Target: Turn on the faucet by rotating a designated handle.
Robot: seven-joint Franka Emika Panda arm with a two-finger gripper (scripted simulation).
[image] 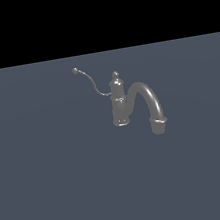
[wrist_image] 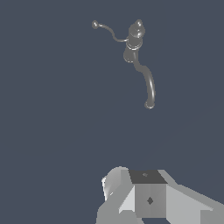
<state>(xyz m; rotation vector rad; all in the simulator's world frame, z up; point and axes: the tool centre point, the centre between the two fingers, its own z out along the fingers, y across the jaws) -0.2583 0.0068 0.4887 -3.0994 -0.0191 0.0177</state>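
Grey metallic faucet was seen standing upright on the matte slate table, untouched.
Its thin curved wire handle, ball-tipped, swept toward the exterior view's left; the thick arched spout curled rightward. Whether the fingers were open or closed could not be told.

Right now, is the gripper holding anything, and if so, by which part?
Nothing is held. The faucet stands alone, its handle untouched. The wrist view shows only part of the arm's end, well short of the faucet; fingertips are out of frame.
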